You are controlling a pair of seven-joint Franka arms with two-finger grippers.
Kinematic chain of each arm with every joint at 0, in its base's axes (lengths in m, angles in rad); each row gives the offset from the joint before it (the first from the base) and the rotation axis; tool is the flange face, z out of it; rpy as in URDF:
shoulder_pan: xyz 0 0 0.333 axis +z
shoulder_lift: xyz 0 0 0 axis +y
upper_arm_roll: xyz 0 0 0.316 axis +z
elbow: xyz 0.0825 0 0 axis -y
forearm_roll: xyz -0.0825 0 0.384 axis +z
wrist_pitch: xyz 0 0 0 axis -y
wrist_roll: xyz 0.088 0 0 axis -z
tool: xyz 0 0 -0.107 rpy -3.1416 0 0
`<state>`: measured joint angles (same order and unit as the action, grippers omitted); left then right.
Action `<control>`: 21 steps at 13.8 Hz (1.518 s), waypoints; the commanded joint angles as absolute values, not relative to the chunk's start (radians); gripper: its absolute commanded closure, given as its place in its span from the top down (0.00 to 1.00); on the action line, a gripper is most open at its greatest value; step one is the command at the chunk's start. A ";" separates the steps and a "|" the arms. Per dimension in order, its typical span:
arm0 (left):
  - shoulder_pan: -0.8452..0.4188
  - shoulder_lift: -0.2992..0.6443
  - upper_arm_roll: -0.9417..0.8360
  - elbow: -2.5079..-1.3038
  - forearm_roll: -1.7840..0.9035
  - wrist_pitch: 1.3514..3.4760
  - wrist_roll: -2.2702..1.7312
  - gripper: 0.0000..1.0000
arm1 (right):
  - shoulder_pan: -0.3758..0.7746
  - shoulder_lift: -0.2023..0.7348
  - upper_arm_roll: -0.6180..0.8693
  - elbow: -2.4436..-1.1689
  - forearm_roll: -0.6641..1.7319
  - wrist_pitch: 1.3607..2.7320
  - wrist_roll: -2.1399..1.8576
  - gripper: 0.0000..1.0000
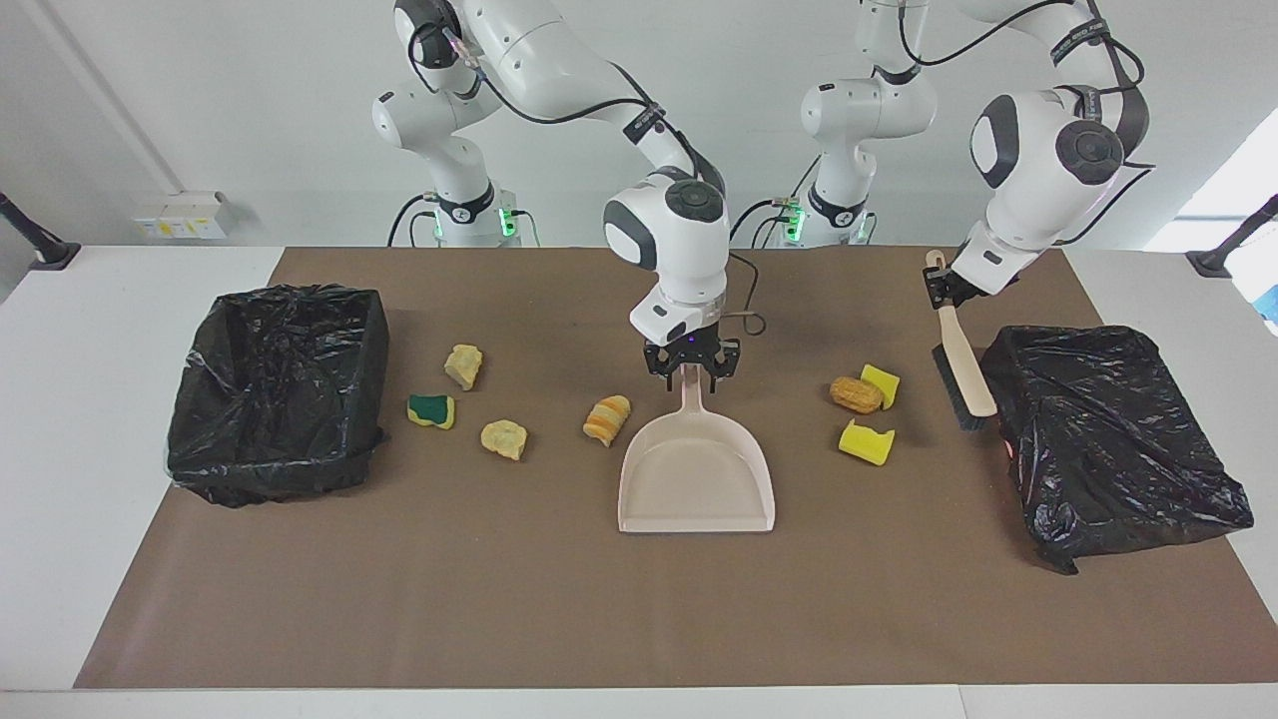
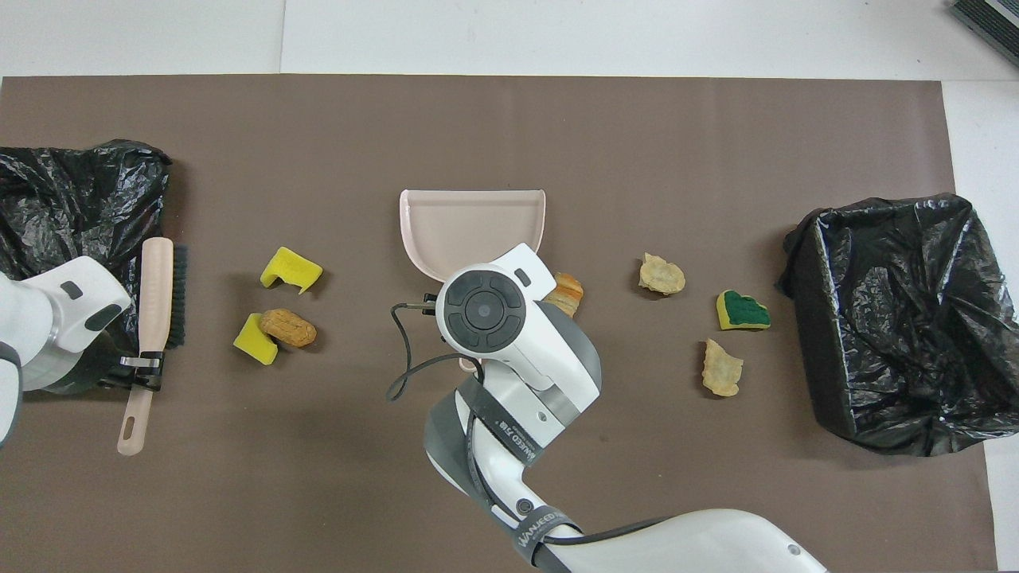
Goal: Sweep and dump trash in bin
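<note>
Currently, step in hand: taking up the tools; no sweeping begun, by my reading.

Item 1. Left gripper [image 1: 940, 288]: fingers clamped on the handle of the brush [image 1: 960, 352], which hangs bristles-down below the fingers, just beside the closed black bag [image 1: 1108, 439] at the left arm's end of the surface [image 1: 499, 599].

Item 2. Right gripper [image 1: 689, 367]: at the pan end of the dustpan's handle; whether it has clamped the handle cannot be told. The pan lies flat, its mouth pointing away from the robots.

Item 3. Trash, seven pieces, all loose on the surface, none in the pan.
- Striped bread lump [image 1: 607, 419], just beside the pan and near the right gripper.
- Two tan lumps [image 1: 463, 365] [image 1: 504, 438] and a green-and-yellow sponge [image 1: 431, 409], between the right gripper and the open bin [image 1: 371, 369].
- Brown lump [image 1: 856, 394] touching a yellow sponge bit [image 1: 883, 383], with a second yellow bit [image 1: 866, 441] near, between the left fingers and the pan.

Next move, as judged: a firm hold on the pan handle, then the brush lowered beside the yellow bits, pushing them toward the pan mouth, which likely needs turning to meet them.
</note>
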<state>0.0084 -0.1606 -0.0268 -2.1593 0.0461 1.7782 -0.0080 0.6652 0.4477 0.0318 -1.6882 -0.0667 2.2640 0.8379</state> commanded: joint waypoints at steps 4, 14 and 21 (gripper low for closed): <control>0.003 -0.172 -0.028 -2.169 0.063 1.778 -0.005 0.00 | 0.672 0.423 0.031 -1.700 -0.097 2.218 0.784 0.00; -0.003 -0.170 -0.031 -2.287 0.015 1.886 -0.175 0.00 | 0.641 0.336 0.031 -1.736 -0.072 2.050 0.078 0.00; -0.136 -0.169 -0.031 -2.336 0.005 1.936 -0.230 0.00 | 0.548 0.321 0.029 -1.798 -0.074 2.013 -0.567 0.00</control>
